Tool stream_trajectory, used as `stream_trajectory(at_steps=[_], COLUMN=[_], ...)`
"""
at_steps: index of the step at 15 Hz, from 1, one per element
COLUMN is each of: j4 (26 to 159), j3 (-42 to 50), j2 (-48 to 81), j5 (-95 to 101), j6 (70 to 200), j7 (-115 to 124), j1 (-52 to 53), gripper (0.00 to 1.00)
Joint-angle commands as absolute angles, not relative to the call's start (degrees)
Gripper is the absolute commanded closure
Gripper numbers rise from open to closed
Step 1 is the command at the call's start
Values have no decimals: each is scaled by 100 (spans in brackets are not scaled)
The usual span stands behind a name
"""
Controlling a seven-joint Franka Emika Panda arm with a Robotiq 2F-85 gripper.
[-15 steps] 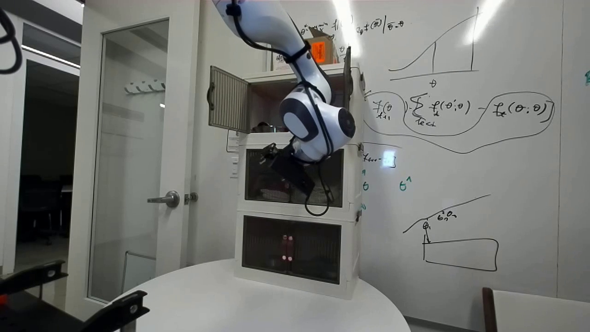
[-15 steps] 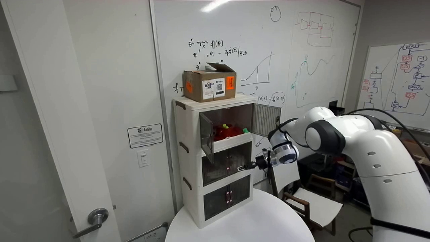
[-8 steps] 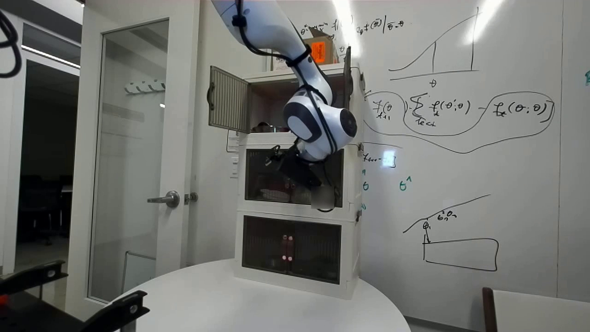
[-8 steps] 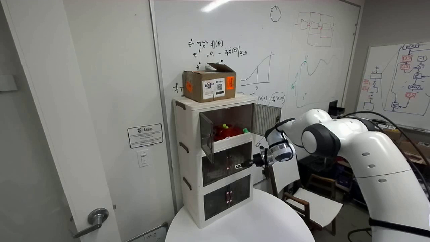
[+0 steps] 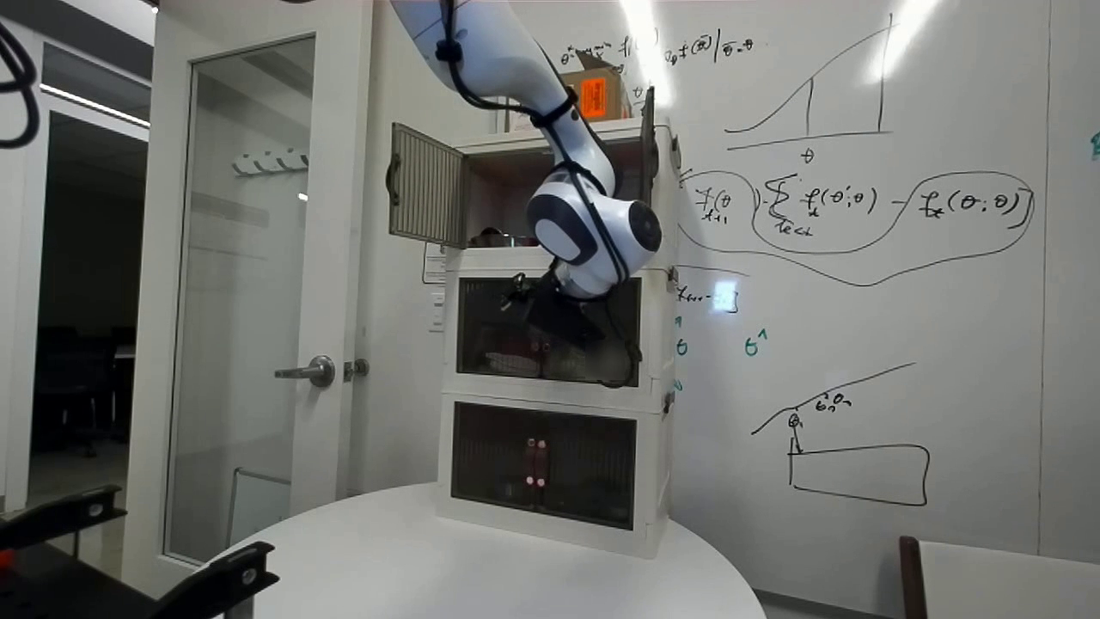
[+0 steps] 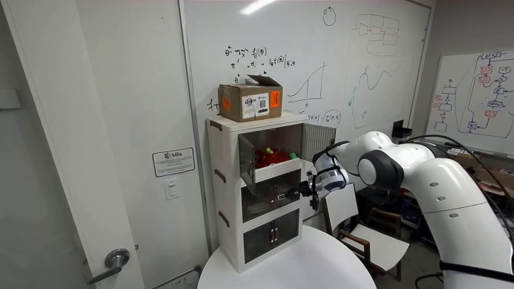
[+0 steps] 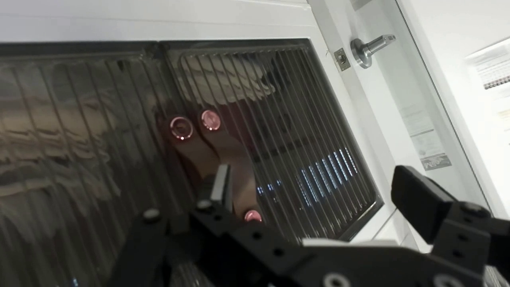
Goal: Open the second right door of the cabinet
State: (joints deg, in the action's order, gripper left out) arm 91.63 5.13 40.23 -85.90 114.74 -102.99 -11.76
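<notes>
The tall white cabinet (image 5: 550, 393) stands on a round table; it also shows in an exterior view (image 6: 229, 200). Its middle-tier doors are shut. The middle right door (image 6: 289, 180) is partly behind my gripper; in the wrist view, turned upside down, it is the left pane (image 7: 59, 147). The paired handles (image 7: 235, 159) have pink studs. My gripper (image 7: 312, 189) is open and empty, in front of the middle tier. Its left finger (image 7: 221, 185) in the wrist view overlaps the handles' lower part. I cannot tell whether it touches. The other finger (image 7: 418, 199) is off toward the frame.
The top-tier doors (image 6: 247, 162) (image 6: 318, 140) stand open, with red items (image 6: 273, 157) inside. The bottom doors (image 6: 271, 233) are shut. A cardboard box (image 6: 249, 100) sits on top. Chairs (image 6: 373, 245) stand beyond the round table (image 6: 321, 261). A glass-panelled room door (image 5: 335, 258) is beside the cabinet.
The arm and gripper have moved closer to the cabinet, shifting slightly to the middle tier's handles. The cabinet doors have not moved.
</notes>
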Motion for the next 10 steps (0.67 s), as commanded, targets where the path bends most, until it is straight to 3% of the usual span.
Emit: stream_trajectory(at_steps=[1, 10], j4=[8854, 8535], j3=[451, 372], j2=[4224, 4463], j5=[-8710, -8662], j6=[11656, 11990], j7=[-10444, -10300], j1=[-1129, -1112], gripper=[0, 0])
